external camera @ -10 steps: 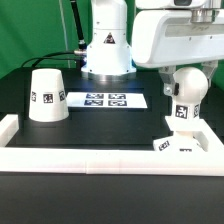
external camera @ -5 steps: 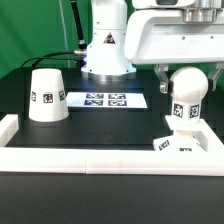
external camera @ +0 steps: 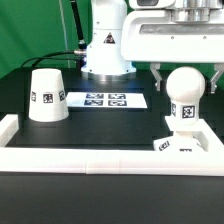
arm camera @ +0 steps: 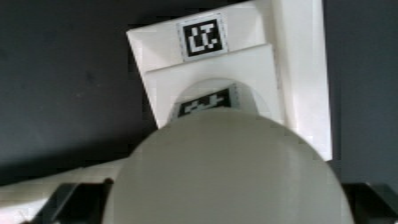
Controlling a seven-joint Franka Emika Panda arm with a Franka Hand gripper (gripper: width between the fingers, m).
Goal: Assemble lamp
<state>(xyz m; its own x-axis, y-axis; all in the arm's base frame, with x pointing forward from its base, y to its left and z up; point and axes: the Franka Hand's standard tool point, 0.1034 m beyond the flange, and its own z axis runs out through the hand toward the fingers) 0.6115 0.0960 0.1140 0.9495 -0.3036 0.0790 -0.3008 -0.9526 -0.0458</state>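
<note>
The bulb [external camera: 185,95] stands upright on the small square base [external camera: 182,143] at the exterior view's right, against the front rail. My gripper [external camera: 186,78] hangs over it, closed, one finger on each side of the ball top and holding it. In the wrist view the ball [arm camera: 222,165] fills the lower part, with the base [arm camera: 205,45] beyond it and dark fingertips [arm camera: 68,200] at the edges. The cone shade [external camera: 46,95] stands alone at the exterior view's left.
The marker board [external camera: 106,100] lies flat at the middle back. White border rails [external camera: 100,160] run along the front and both sides. The arm's own pedestal [external camera: 107,50] stands behind the marker board, with cables at the back left.
My gripper has turned with the bulb, so the ball top now shows whole between the fingers. The bulb stays standing on the base.
</note>
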